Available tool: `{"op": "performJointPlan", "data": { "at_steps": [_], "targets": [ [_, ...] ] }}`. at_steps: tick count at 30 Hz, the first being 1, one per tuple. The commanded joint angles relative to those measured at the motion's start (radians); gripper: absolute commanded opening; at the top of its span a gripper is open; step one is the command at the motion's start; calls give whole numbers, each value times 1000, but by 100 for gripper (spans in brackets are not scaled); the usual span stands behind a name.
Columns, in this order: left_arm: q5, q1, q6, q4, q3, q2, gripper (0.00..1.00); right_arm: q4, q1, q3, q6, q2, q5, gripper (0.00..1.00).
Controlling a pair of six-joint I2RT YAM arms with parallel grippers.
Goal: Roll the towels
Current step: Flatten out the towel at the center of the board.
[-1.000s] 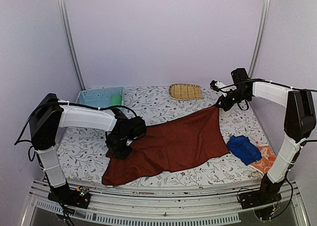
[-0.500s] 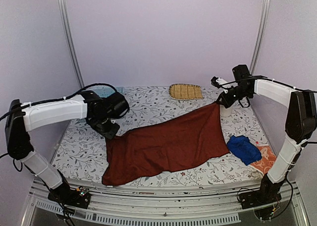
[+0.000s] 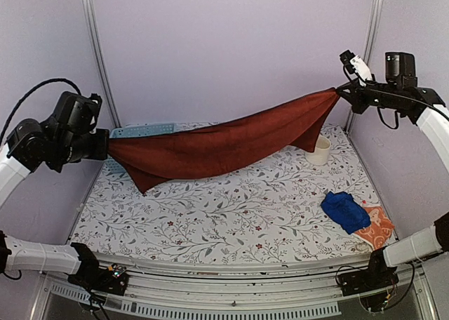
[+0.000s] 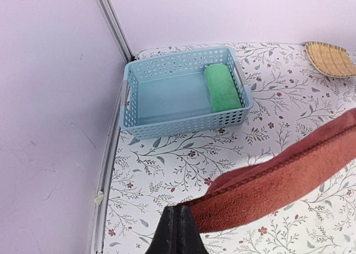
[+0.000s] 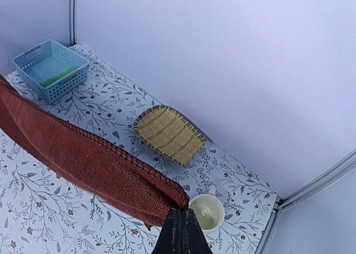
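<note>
holding the reddish-brown towel (image 3: 217, 148) stretched in the air between both arms, i have the left end effector (image 3: 105, 146) clamped on one corner at 9 o'clock and the right end effector (image 3: 339, 92) clamped on the opposite corner at 2 o'clock. it sags above the surface (image 3: 210, 222), not yet rolled. i judge one towel done: a green towel (image 4: 222, 88) lies rolled in the blue basket (image 4: 183, 126) at 10 o'clock. the blue towel (image 3: 345, 211) and orange towel (image 3: 375, 227) lie crumpled at 4 o'clock. the straw tray (image 5: 167, 134) and white cup (image 3: 321, 151) hold nothing i can see.

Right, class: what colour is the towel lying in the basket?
The towel is bright green; left wrist view.
</note>
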Motion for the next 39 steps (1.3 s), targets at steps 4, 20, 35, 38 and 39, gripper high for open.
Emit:
{"op": "performJointPlan", "data": {
  "at_steps": [4,20,35,38,39],
  "targets": [
    [70,3,-3,-8,12,-163,0,-41,-3,-135,-44,-280,-109,2],
    [134,31,-21,86,-224,-55,0,-63,-2,-364,-166,-124,-153,2],
    [221,401,20,447,-176,607,15,55,1,347,-68,908,56,10],
    [248,402,16,448,-159,642,38,38,4,381,-41,939,37,32],
    [256,401,13,444,-161,640,40,48,5,354,-35,917,30,36]
  ]
}}
